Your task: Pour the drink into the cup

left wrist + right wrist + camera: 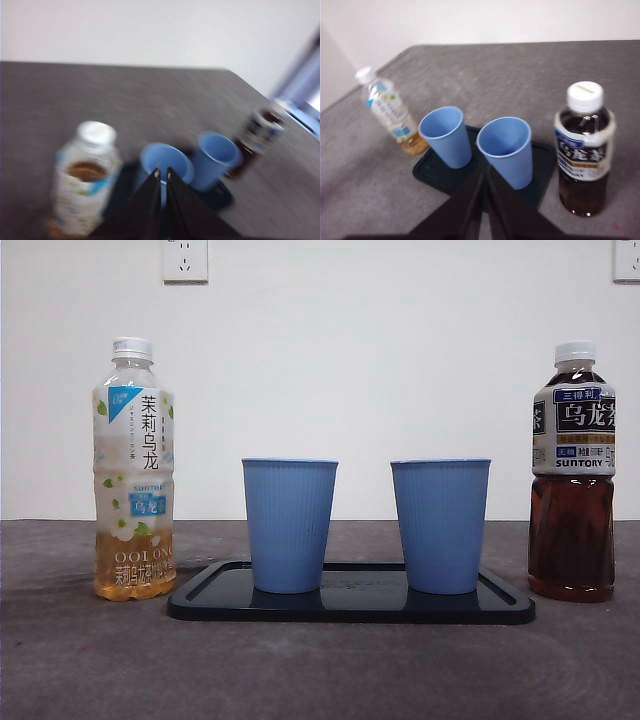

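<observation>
Tray (505,608): flat and black; it lies on the gray table (320,670), in the middle.
Left cup (289,525): blue, upright, on the left part of the tray; I cannot see inside it from the front.
Right cup (440,525): blue, upright, on the right part of the tray; there is a gap between the two cups; from above it looks empty.
Pale bottle (133,470): stands on the table just left of the tray; white cap on; only a little yellow tea sits at the bottom.
Dark bottle (572,475): stands on the table just right of the tray; white cap on; brown tea fills most of it.
Left gripper (163,172): up in the air on the near side, short of the cups and the bottles; its two jaws are pressed together with nothing between them; its picture is blurry.
Right gripper (484,170): up in the air on the near side, short of the tray; its jaws are pressed together too, holding nothing.
Wall (400,360): white, behind the table; two sockets (185,259) sit high up on it.
</observation>
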Motion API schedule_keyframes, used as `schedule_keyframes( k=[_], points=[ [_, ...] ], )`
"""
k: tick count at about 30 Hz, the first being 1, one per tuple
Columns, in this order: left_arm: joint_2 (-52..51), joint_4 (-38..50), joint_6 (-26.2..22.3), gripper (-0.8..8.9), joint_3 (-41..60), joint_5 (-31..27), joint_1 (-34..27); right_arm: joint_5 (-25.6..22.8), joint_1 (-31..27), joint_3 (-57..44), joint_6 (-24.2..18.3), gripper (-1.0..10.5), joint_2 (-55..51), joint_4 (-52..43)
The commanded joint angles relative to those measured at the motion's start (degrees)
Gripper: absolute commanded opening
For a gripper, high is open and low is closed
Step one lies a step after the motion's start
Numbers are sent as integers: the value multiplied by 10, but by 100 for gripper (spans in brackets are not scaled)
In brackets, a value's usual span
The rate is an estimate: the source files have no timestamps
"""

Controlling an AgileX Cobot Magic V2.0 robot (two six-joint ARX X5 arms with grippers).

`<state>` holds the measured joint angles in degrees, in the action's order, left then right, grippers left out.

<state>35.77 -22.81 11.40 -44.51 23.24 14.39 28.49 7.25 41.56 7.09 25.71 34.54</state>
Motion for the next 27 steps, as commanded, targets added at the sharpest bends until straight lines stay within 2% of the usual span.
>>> schedule_keyframes(
  k=[1, 6, 8, 9, 11, 13, 15, 18, 27],
  points=[
    [7, -4, -17, 19, -10, 14, 17, 0, 8, 11, -31, 12, 4, -2],
    [7, -4, -17, 33, -10, 14, 29, -1, 8, 11, -31, 19, 4, -2],
    [9, -3, -17, 45, -10, 14, 29, -7, 8, 11, -30, 69, 4, -2],
    [9, -3, -17, 80, -10, 14, 29, -13, 8, 11, -28, 167, 4, -2],
    [11, -3, -17, 163, -10, 14, 29, -15, 8, 11, -23, 277, 4, -2],
    [13, -3, -17, 312, -10, 14, 29, -15, 8, 11, -14, 383, 4, -2],
    [14, -3, -17, 442, -10, 14, 29, -15, 8, 11, -13, 443, 4, -2],
    [15, -3, -18, 541, -10, 14, 29, -15, 8, 11, -10, 493, 4, -2],
    [17, -4, -17, 530, -10, 14, 29, -25, 8, 10, -10, 505, 4, -2]
  ],
)
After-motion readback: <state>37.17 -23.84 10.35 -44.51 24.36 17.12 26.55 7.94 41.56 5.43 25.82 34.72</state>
